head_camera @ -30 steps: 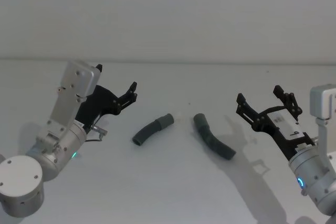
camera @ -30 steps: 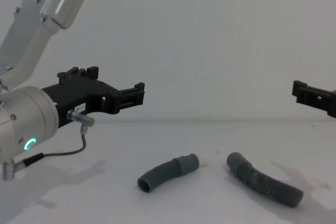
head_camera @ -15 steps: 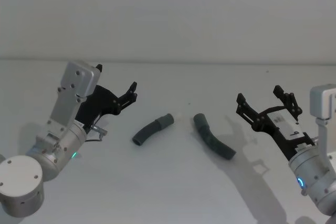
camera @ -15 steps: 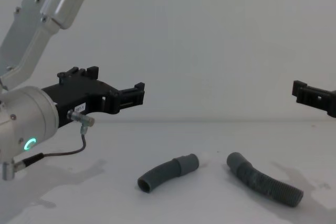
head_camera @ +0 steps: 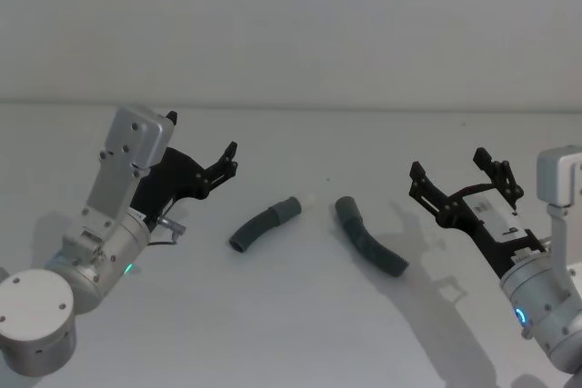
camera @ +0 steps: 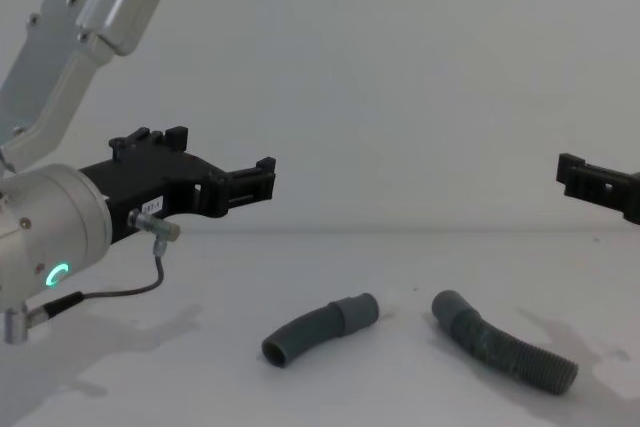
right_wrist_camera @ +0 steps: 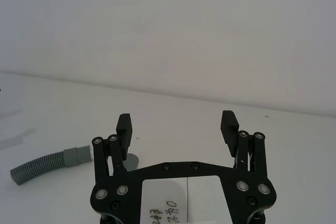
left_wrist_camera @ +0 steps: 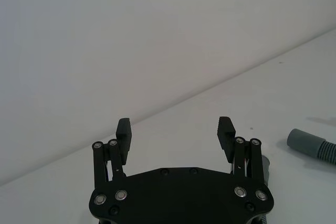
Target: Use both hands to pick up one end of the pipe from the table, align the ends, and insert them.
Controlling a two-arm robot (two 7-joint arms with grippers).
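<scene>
The shorter hose piece (head_camera: pixel 264 223) lies curved on the white bench (head_camera: pixel 300 333), near its middle, with its smooth cuff pointing toward the robot's right. Just beside it, across a narrow strip of bare bench, lies the longer hose piece (head_camera: pixel 371 246). Its cuff is turned toward the first piece, and its ribbed body runs off to the right and nearer the robot. The two cuffs are near each other but neither touching nor in line.

The left gripper (head_camera: pixel 229 159) hangs to the left of the shorter piece, well apart from it, jaws spread wide and holding nothing. The right gripper (head_camera: pixel 448 166) hangs to the right of the longer piece, equally wide and empty. A thin cable with a metal fitting (camera: pixel 152 229) loops below the left gripper's wrist, away from the hoses. A plain pale wall (head_camera: pixel 291 24) rises behind the bench.

From the side, the chest view shows both pieces lying flat on the bench while both grippers ride well above it, the right one entering at the edge. The left wrist view shows a grey cuff running into ribs (left_wrist_camera: pixel 310 145) off to one side of its spread fingers. The right wrist view shows a ribbed length ending in a cuff (right_wrist_camera: pixel 50 163), which by its place is the shorter piece.
</scene>
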